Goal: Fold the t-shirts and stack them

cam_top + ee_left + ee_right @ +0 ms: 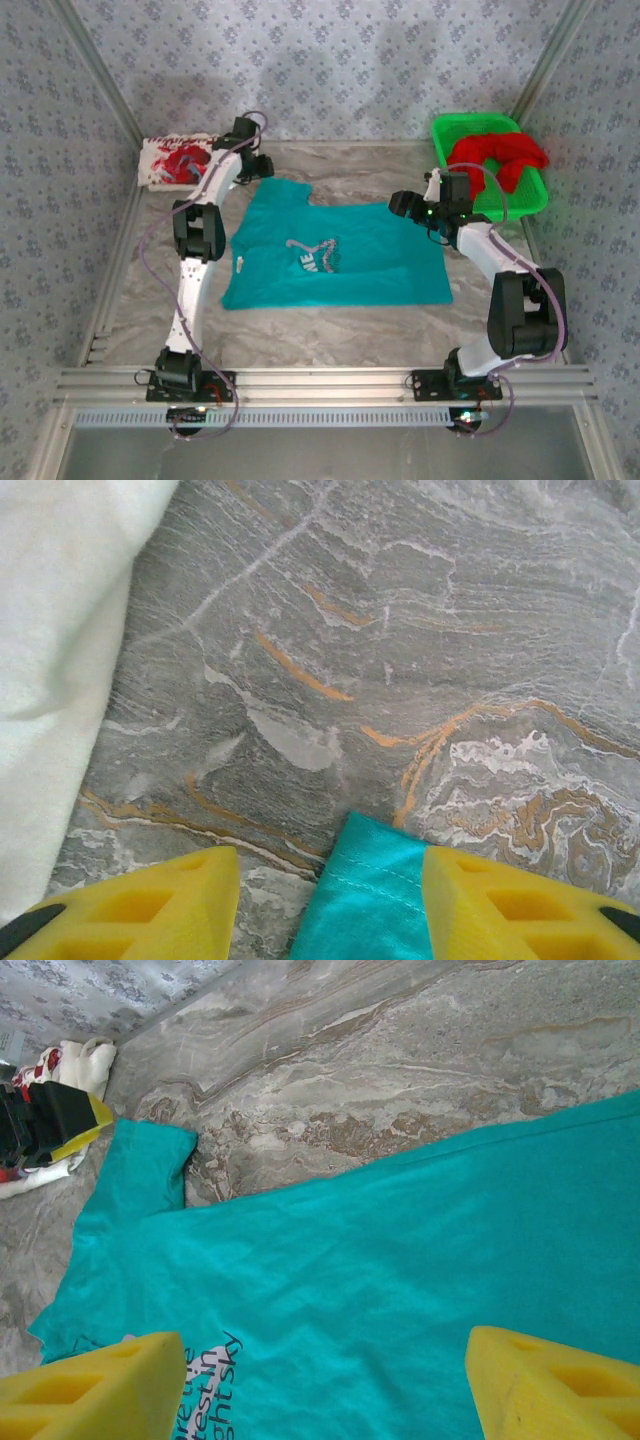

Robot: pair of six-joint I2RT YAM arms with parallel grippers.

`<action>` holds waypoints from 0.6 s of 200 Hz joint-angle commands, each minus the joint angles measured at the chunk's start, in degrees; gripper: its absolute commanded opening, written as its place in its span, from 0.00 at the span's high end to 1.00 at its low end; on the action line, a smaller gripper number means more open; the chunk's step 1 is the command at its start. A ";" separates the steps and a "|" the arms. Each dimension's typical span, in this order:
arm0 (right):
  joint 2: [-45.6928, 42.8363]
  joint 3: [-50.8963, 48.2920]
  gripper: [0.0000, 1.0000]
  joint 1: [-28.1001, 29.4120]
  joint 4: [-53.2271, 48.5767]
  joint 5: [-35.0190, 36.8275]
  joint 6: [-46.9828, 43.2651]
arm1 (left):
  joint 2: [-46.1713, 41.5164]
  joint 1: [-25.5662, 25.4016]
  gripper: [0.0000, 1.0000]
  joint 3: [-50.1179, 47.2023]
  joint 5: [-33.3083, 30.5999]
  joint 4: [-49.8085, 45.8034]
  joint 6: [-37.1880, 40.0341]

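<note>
Lying flat and spread out at the middle of the marble table (pixel 330 330) is the teal t-shirt (pixel 340 255), its collar toward the left arm and its hem toward the right arm, with the small white chest lettering (pixel 318 258) facing up. 1 sleeve reaches toward the far left of the table, where the left gripper (pixel 258 165) hangs just over it. In the left wrist view the 2 yellow fingers (pixel 150 905) stand apart, and the stitched end of that sleeve (pixel 365 900) lies on the table in the gap between them; it meets the edge of 1 finger in the picture, but the fingers are not pressed on it.

The right gripper (pixel 400 205) sits over the far edge of the teal shirt near the hem. In the right wrist view its yellow fingers (pixel 90 1390) are spread wide above the cloth with nothing between them.

The white t-shirt with red print (pixel 175 160) lies folded in the far left corner, just beyond the left gripper and apart from the teal shirt. The plain red t-shirt (pixel 500 155) is heaped in the green basket (pixel 528 195) at the far right corner, draping over its rim.
</note>
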 commanded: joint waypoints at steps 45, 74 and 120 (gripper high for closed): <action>1.17 1.88 0.24 0.17 -0.73 -0.52 -0.29 | 1.86 -0.27 0.52 0.69 4.74 2.54 -0.26; 1.13 2.05 0.24 0.14 -0.93 -0.42 -0.09 | 2.94 -0.31 0.50 0.78 6.27 2.74 -0.51; 0.95 2.62 0.23 0.12 -1.37 -0.25 -0.13 | 3.94 -0.36 0.53 0.85 7.16 2.56 -1.21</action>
